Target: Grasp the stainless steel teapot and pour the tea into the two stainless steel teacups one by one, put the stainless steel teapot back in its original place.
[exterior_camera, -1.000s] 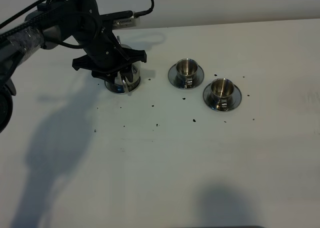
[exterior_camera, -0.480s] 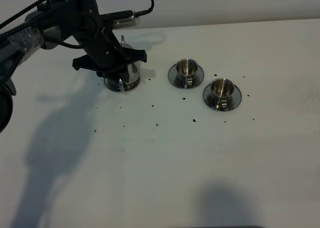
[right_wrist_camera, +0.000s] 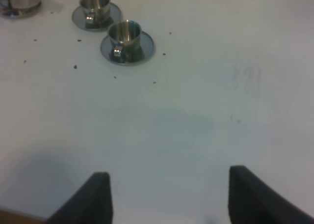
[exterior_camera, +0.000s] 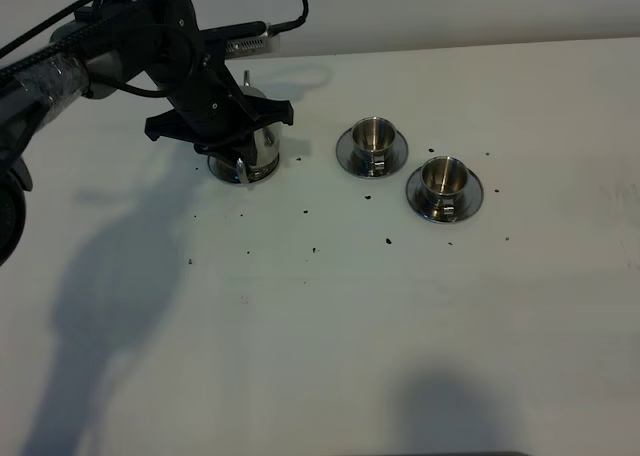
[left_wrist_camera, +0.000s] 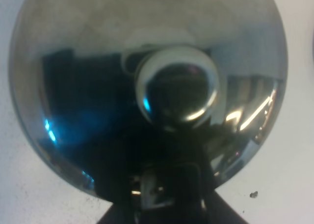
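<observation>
The stainless steel teapot [exterior_camera: 248, 152] stands at the back left, mostly under my left gripper [exterior_camera: 238, 136]. A steel rim at its base [exterior_camera: 226, 172] looks like the round coaster. In the left wrist view the teapot's lid [left_wrist_camera: 88, 62] and knob [left_wrist_camera: 176, 84] fill the picture, and the left gripper [left_wrist_camera: 167, 189] is closed around the loop handle. The two stainless steel teacups stand on saucers to the right: one nearer the teapot [exterior_camera: 372, 136], one further right [exterior_camera: 443, 179]. They also show in the right wrist view [right_wrist_camera: 95, 5] [right_wrist_camera: 125, 35]. I cannot tell whether they hold tea. My right gripper [right_wrist_camera: 167, 194] is open and empty, well in front of the cups.
The white table [exterior_camera: 330, 326] is dotted with small dark specks [exterior_camera: 388, 241] around and in front of the cups. The left arm and its cable [exterior_camera: 90, 46] reach in from the back left, casting a large shadow on the left side.
The teapot has shifted slightly back and stands more upright under the left gripper. The cups and the right arm have not moved.
</observation>
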Controlling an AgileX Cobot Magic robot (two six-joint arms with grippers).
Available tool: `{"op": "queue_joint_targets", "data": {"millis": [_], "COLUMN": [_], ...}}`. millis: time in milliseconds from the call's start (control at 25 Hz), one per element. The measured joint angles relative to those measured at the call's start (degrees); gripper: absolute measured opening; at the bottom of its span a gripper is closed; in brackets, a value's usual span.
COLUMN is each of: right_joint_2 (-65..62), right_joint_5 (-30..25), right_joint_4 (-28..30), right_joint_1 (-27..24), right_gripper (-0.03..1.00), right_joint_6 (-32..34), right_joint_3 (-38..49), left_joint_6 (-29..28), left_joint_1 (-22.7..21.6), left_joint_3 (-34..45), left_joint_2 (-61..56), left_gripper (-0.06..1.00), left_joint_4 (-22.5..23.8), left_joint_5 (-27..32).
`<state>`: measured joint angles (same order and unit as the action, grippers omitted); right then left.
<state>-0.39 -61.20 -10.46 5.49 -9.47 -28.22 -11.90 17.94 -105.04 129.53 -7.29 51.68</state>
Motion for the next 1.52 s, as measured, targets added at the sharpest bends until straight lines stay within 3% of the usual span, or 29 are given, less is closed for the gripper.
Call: {"op": "queue_joint_targets", "data": {"millis": [960,1240,1520], "right_joint_2": [0.0,0.0,0.0], "right_joint_5": [0.0,0.0,0.0], "right_joint_4": [0.0,0.0,0.0], "right_joint_1": [0.0,0.0,0.0], "right_gripper": [0.5,0.51,0.51], "right_joint_6": [0.0,0.0,0.0], "right_joint_3": [0.0,0.0,0.0], "left_joint_6": [6.9,17.1,34.3], "left_joint_1": [0.0,0.0,0.0], "left_joint_3": [0.0,0.0,0.0], "left_joint_2": [-1.6,-2.5,-6.0], "left_gripper": [0.22,0.22,0.22], "left_joint_4": [3.6,3.1,-0.8], "left_joint_5": [1.1,1.0,1.0]}}
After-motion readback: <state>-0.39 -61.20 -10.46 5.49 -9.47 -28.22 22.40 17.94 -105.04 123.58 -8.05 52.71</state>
